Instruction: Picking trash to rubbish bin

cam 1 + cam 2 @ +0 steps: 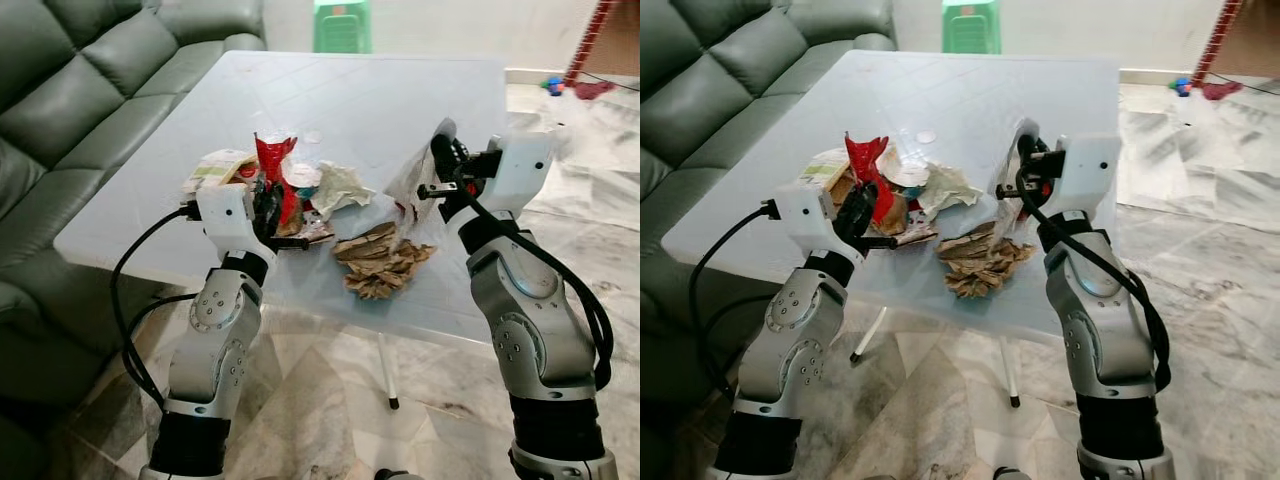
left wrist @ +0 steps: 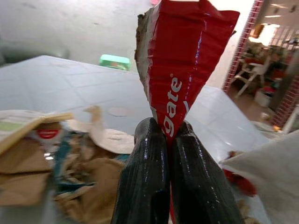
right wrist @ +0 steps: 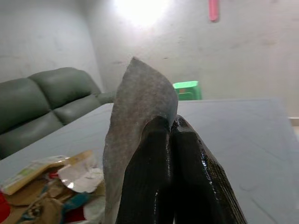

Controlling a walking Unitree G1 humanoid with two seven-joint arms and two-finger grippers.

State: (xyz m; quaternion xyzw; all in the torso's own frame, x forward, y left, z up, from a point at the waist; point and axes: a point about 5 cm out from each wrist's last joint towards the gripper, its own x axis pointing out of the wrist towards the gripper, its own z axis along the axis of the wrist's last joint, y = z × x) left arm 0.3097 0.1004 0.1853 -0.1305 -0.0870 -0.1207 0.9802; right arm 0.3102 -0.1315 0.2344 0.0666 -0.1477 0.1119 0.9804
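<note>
A heap of trash lies near the front edge of the pale table [image 1: 400,90]: a flattened carton [image 1: 215,166], crumpled white paper [image 1: 340,185] and torn brown cardboard [image 1: 380,262]. My left gripper [image 1: 270,205] is shut on a red toothpaste box [image 2: 184,65] that stands up from its fingers [image 2: 145,177] over the heap's left side. My right gripper [image 1: 440,150] is shut on a grey-white sheet of paper [image 3: 135,126], held up at the heap's right, above the cardboard.
A dark green leather sofa [image 1: 70,90] runs along the table's left side. A green plastic stool [image 1: 342,25] stands beyond the far edge. Marble floor [image 1: 590,230] opens to the right, with small items [image 1: 555,85] and a red brick pillar [image 1: 590,40] far off.
</note>
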